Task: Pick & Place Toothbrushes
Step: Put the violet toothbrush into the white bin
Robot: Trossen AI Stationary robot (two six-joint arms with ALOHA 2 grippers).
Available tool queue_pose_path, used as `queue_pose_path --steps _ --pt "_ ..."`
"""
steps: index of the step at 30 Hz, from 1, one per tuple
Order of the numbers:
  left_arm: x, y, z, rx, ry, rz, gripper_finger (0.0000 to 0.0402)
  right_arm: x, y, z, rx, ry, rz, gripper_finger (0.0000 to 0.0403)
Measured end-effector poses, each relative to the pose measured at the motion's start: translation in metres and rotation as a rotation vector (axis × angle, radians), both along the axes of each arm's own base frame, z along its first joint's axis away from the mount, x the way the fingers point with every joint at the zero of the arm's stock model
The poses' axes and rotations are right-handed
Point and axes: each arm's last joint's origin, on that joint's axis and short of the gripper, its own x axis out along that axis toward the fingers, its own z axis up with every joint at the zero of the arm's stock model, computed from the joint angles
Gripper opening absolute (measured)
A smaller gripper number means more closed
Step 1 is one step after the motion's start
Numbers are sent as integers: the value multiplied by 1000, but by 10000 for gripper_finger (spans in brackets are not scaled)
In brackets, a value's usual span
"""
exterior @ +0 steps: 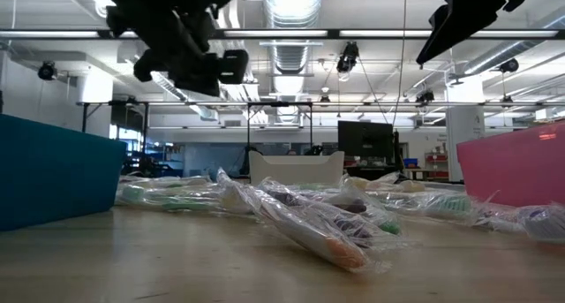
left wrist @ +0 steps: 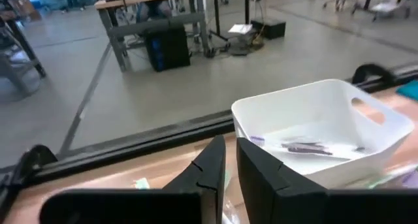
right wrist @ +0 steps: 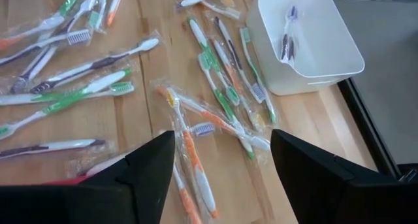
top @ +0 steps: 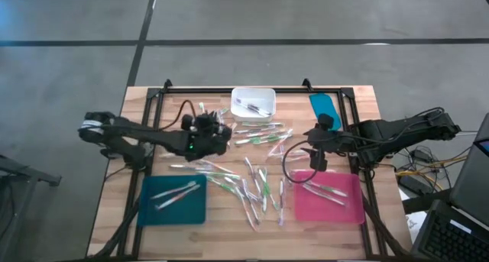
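Wooden slats form the tabletop (top: 114,208), which stands on a grey concrete floor with a black frame along its edges. Across the middle of the table the toothbrushes (top: 256,187) lie scattered in clear wrappers, white-handled with green, orange or purple accents, some overlapping and none lined up. One loose cluster sits toward the far side just in front of a white bin (top: 253,102); the rest spread toward the near edge between the two trays. A few dark-handled brushes lie inside the bin, and the left wrist view shows them resting on its floor. Two or three more brushes lie on the teal tray (top: 173,198) at the near left, and a few on the pink tray (top: 329,195) at the near right. A teal lid-shaped piece (top: 324,108) rests at the far right, beside the bin.

The left gripper (top: 218,134) hangs above the table just left of the far cluster of brushes, close to the bin; its two fingers (left wrist: 215,168) stand nearly pressed together with only a thin gap, and nothing shows between them. The right gripper (top: 315,161) hovers above the table at the far edge of the pink tray, its fingers (right wrist: 153,165) spread wide and empty, with scattered brushes on the wood beyond them.

In the low view a long room with ceiling lights, desks and a dark monitor stretches behind the table.
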Motion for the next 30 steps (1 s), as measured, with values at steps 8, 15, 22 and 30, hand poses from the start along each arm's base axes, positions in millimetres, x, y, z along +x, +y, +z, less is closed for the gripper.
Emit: queue_pose_path --steps 8,15,22,30 --pt "11 28 -2 -178 -19 -59 53 -1 0 -19 -7 41 1 274" --pt "3 50 -14 -302 -72 -23 109 -3 0 -30 4 65 -17 286" --pt "-2 57 -24 -397 -118 -6 165 -3 0 -30 2 66 -16 295" --pt "-1 55 -26 -485 -159 -35 157 -2 0 -30 5 60 -18 279"
